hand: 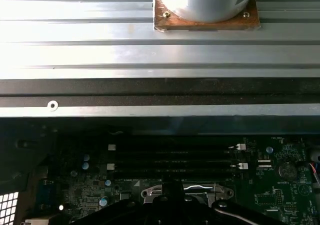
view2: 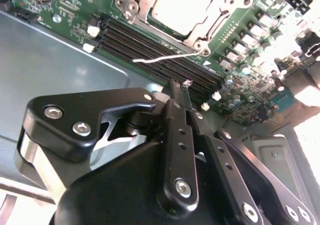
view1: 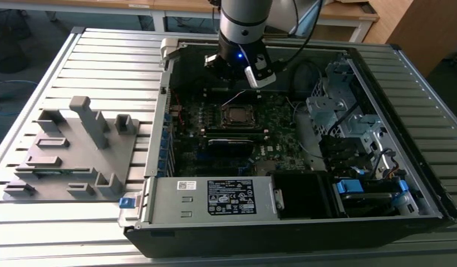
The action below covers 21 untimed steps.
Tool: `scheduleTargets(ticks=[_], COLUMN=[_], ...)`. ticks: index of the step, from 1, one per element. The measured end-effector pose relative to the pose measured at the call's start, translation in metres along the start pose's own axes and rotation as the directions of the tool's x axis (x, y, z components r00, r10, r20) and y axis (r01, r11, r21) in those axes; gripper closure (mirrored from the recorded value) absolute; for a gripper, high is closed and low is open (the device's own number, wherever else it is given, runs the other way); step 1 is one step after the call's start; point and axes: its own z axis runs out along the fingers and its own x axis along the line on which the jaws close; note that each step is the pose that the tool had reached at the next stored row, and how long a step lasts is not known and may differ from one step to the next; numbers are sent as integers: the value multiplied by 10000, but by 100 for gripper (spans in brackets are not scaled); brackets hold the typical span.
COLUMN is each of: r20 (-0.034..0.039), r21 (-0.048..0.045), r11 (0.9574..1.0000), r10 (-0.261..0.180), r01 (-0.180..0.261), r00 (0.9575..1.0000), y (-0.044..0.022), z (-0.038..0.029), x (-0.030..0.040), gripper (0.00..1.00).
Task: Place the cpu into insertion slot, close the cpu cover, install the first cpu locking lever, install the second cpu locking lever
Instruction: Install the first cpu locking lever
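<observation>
The cpu (view2: 182,7) shows its dull silver top inside the insertion slot (view1: 223,120) on the green motherboard (view1: 276,150). The cpu cover (view2: 143,2), a silver frame, lies around the chip's edges. A thin silvery locking lever (view2: 165,58) sticks out loose from the socket across the black memory slots (view2: 150,45); in the exterior view this locking lever (view1: 232,100) is a pale line rising from the socket. My gripper (view2: 179,86) hovers over the memory slots, just beyond the socket, its black fingers pressed together and holding nothing. In the exterior view my gripper (view1: 230,79) hangs inside the open case.
The open computer case (view1: 406,67) lies on a slatted metal table (view1: 102,61). A grey power supply (view1: 213,197) fills the near side, with a drive cage (view1: 339,108) and cables on the exterior view's right. A grey fixture block (view1: 72,150) stands on the left. The arm's base (hand: 205,5) is bolted behind the case.
</observation>
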Motion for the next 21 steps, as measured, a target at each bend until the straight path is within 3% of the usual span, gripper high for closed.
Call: scheduleTargets(ticks=[6,14,18,21], r20=[0,39,71,90], r21=[0,23,184,221], r11=[10000,10000,9998,9997], r10=[-1,-13,81,140], r01=[1,13,-82,-142], r00=[10000,10000,9999,9999], y=[-4,-27,-25,-22], z=[15,95,108,125], x=[-1,-1,-1,-1], gripper=[90,90,90,90])
